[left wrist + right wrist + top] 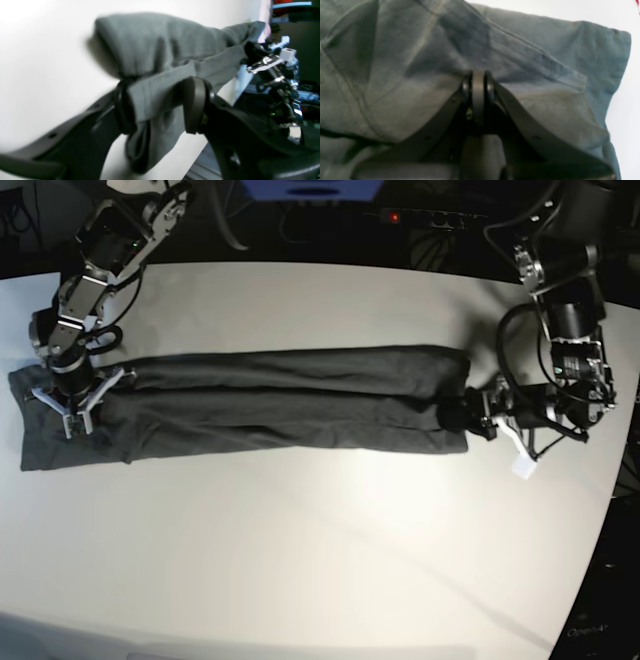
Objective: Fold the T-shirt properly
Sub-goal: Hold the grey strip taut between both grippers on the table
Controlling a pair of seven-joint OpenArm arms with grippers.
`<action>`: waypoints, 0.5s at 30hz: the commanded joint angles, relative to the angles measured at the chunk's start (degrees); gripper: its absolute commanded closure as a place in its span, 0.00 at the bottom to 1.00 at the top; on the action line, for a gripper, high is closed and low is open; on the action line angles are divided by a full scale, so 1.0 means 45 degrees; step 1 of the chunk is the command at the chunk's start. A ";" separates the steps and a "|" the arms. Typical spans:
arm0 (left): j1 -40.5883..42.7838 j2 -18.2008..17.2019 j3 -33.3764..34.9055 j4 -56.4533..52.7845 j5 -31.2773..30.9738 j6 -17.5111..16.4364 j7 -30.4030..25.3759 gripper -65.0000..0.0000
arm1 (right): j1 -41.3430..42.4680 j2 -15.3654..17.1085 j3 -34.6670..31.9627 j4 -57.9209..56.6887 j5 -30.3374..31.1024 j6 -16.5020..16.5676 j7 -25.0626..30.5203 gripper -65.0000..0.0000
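The dark grey T-shirt (280, 410) lies as a long, narrow band folded lengthwise across the white table (320, 560). My left gripper (458, 418) is at its right end. In the left wrist view the left gripper (160, 110) stands open, and a hemmed fold of the T-shirt (150, 50) fills the gap between the two fingers. My right gripper (72, 405) is at the left end. In the right wrist view the right gripper (478, 82) has its pads pressed together, pinching the T-shirt (407, 75), with creases spreading from the tips.
The table's curved right edge (600, 510) runs close behind my left arm. A small white tag (522, 468) hangs by that arm's wrist. Dark equipment and cables (400, 220) sit beyond the back edge.
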 commanded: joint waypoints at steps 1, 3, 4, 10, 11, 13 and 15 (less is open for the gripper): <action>-0.0187 -0.0425 0.0003 0.0107 -0.0224 0.0055 0.0173 0.53 | 0.0092 0.0073 -0.0042 0.0024 -0.0232 0.0197 -0.0349 0.99; -0.0168 -0.0640 0.0022 0.0107 -0.0829 0.0055 0.0173 0.53 | 0.0092 0.0054 -0.0042 0.0004 -0.0232 0.0197 -0.0349 0.99; -0.0168 -0.0659 0.0022 0.0107 -0.1064 0.0055 0.0173 0.53 | 0.0073 0.0054 -0.0042 0.0004 -0.0232 0.0197 -0.0349 0.99; -0.0187 -0.0796 0.0022 0.0107 -0.1415 0.0055 0.0173 0.53 | 0.0034 0.0034 -0.0042 0.0004 -0.0232 0.0197 -0.0369 0.99; -0.0187 -0.0796 0.0022 0.0107 -0.1474 0.0055 0.0173 0.52 | 0.0034 0.0034 -0.0042 0.0004 -0.0232 0.0197 -0.0369 0.99; -0.0187 -0.0796 0.0022 0.0107 -0.2002 0.0055 0.0173 0.47 | 0.0014 0.0034 -0.0042 0.0004 -0.0232 0.0197 -0.0369 0.99; -0.0148 -0.0796 0.0022 0.0107 -0.2607 0.0055 0.0173 0.42 | 0.0014 0.0034 -0.0042 0.0004 -0.0291 0.0197 -0.0388 0.99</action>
